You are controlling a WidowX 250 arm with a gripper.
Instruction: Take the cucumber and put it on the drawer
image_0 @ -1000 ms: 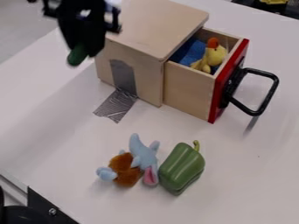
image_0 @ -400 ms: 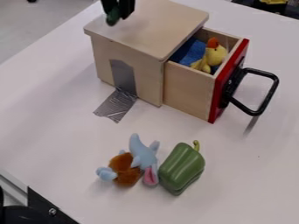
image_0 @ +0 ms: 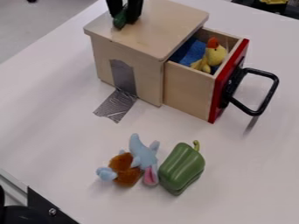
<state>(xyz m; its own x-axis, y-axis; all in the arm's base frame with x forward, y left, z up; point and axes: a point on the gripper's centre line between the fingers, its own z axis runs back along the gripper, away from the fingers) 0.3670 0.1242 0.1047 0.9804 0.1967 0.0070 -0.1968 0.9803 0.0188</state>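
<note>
Fingers point(image_0: 135, 9) closed on the cucumber point(image_0: 119, 21), near the drawer unit's point(image_0: 149, 33) far left edge. Probably light, stiff, rather slippery: best held around mid-length.

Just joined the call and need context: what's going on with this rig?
The robot's black claw has the cucumber between its fingers, at the top of the wooden drawer box. I can't tell whether the cucumber touches the lid or hangs just over it. The drawer is pulled open, with a yellow toy duck and a blue cloth inside. A green pepper and a blue-and-brown plush toy lie on the table.
</note>
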